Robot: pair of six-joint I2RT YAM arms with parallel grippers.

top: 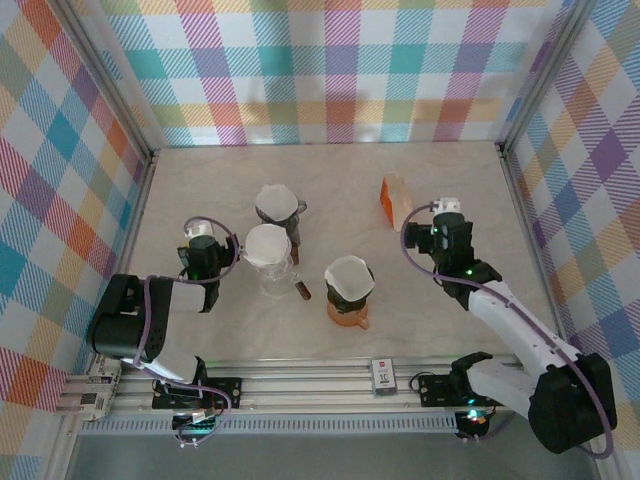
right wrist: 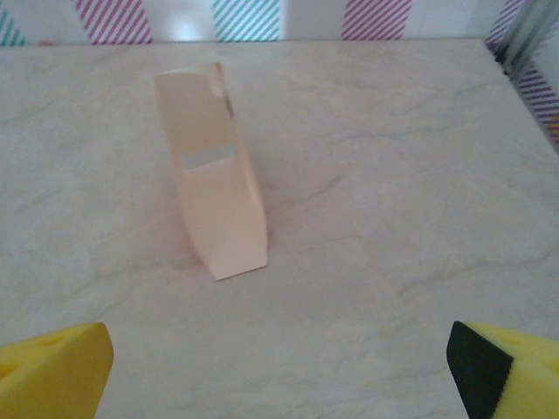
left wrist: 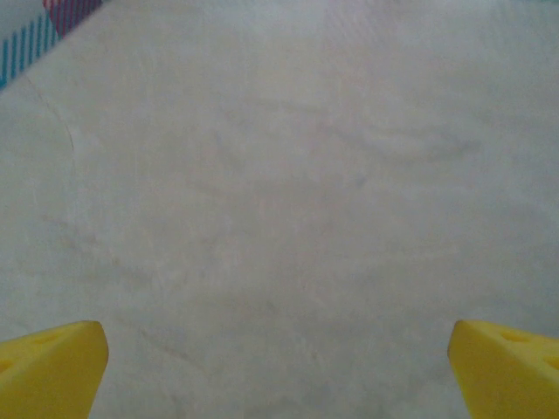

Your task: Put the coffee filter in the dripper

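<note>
**Near edge, overhead view.** An aluminium rail point(top: 320, 385) carried both arm bases, with a small white card point(top: 383, 375) lying on it between them.

**Middle of the table.** On the pale, marble-patterned table point(top: 200, 180), an orange dripper point(top: 348, 314) stood right of centre with a white filter point(top: 349, 277) seated in its mouth. Slightly farther and to its left stood a glass dripper point(top: 274, 281), its mouth filled by a second filter point(top: 268, 245).

**Left wrist view.** The left gripper point(left wrist: 279, 371) was left of the glass dripper and apart from it. Its yellow fingertips point(left wrist: 52, 367) sat in the two lower corners of the view, spread wide, with nothing but bare tabletop between them.

**Right wrist view.** The right gripper point(right wrist: 279, 371) was on the right side of the table, likewise spread wide and holding nothing. A peach-coloured holder point(right wrist: 214, 188) stood on the table ahead of it, clear of both fingers, curved and tapering, with a small slot in its face.

**Far part of the table.** A third dripper point(top: 297, 222) stood just behind the glass one, with a third filter point(top: 279, 203) in it. The holder stood at about the same depth, well to the right.

**Enclosure.** Plaid walls point(top: 340, 70) closed the table on three sides.
</note>
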